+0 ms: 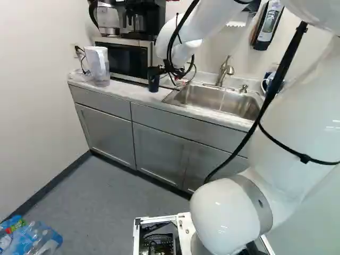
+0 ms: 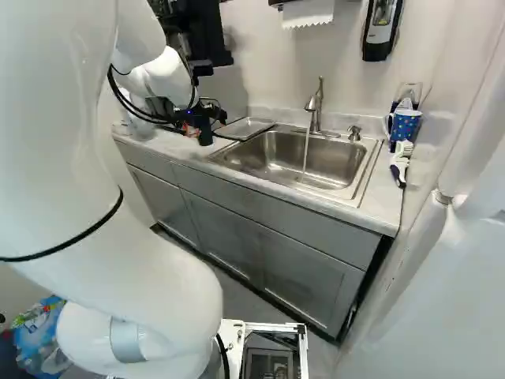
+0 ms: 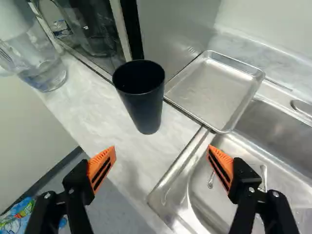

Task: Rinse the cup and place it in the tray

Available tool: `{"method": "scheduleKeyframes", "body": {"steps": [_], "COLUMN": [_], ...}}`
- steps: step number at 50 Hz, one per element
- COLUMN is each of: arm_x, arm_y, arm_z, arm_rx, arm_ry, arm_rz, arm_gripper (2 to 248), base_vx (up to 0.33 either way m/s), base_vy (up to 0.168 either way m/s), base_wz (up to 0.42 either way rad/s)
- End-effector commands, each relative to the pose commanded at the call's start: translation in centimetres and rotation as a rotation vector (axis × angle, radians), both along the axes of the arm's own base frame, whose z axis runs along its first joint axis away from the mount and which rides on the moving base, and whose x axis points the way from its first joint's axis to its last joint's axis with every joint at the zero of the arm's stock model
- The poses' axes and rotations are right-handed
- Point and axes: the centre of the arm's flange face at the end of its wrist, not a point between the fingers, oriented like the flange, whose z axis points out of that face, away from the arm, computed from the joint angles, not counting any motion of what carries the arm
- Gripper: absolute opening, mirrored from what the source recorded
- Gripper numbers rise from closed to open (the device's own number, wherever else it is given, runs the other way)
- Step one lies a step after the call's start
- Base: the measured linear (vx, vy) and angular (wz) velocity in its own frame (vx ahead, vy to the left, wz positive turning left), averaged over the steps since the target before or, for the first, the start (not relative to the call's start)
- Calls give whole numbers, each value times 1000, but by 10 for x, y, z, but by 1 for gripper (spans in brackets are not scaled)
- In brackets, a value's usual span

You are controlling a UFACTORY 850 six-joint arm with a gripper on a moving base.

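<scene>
Ahead of my end effector (image 3: 161,150), fingers spread and empty: one dark cup (image 3: 146,109), standing upright on the tabletop (image 3: 92,105), offset slightly toward the finger farther from the sink (image 3: 273,122), tray (image 3: 214,90) on its sinkward side.

I can read no words, numbers or signs; the small marks on my own arm (image 1: 305,127) and the bottle pack (image 1: 33,236) are too tiny to make out.

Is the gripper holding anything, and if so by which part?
Nothing held. The gripper is open; the dark cup stands on the countertop ahead of it.
</scene>
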Motion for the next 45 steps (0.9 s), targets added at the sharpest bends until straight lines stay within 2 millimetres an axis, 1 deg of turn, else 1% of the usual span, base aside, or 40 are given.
{"method": "scheduleKeyframes", "body": {"steps": [13, 29, 45], "arm_x": [16, 16, 22], "arm_y": [15, 16, 17], "arm_z": [0, 0, -14], "arm_rx": [0, 0, 1], "arm_ry": [-1, -1, -3], "arm_rz": [23, 23, 23], "arm_gripper": [247, 247, 247], "base_vx": [0, 0, 0], "base_vy": [0, 0, 0], "base_wz": [0, 0, 0]}}
